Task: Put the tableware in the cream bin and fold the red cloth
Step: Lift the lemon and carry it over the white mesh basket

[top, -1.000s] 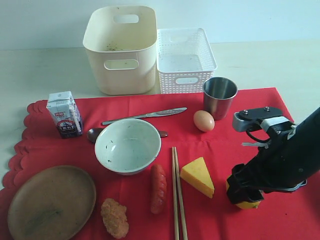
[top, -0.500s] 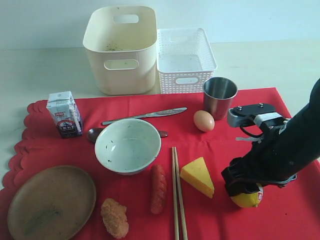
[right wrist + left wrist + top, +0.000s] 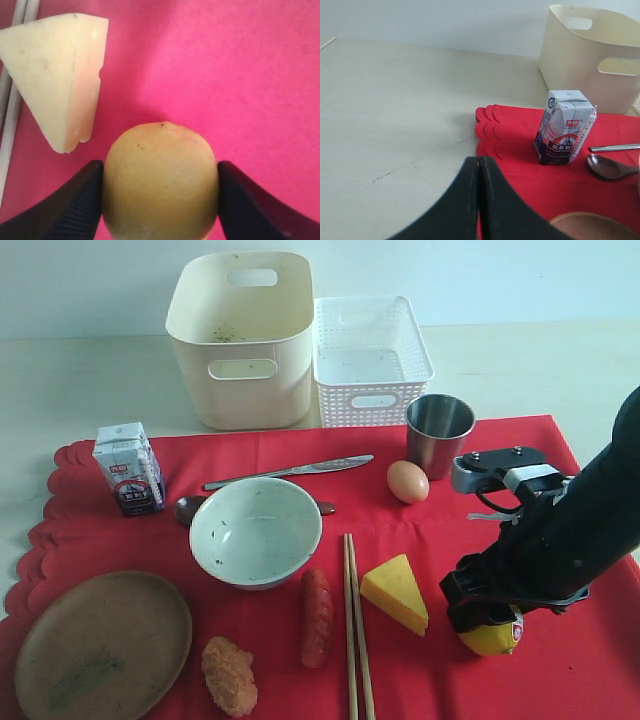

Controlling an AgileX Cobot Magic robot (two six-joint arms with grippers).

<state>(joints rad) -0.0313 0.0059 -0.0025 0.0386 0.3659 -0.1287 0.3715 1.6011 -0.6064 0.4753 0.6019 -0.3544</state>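
Progress entry: nothing finished yet, in my judgement. The cream bin stands on the desk just past the far edge of the red cloth, with no tableware visible inside. All six pieces lie on the cloth: speckled bowl, wooden plate, steel cup, knife, dark spoon and chopsticks. The cloth is spread flat and unfolded, with toy food on it too. My right pincer is pinching the yellow toy lemon, a finger pressed to each flank, near the cheese wedge. The lemon is not tableware, so this is probably clearing the cloth. My left pincer is pressed together, empty, over the desk beside the scalloped edge. Labels: the milk carton has a red badge with white characters and a round blue mark, too small to read. The lemon has a small sticker, also unreadable.
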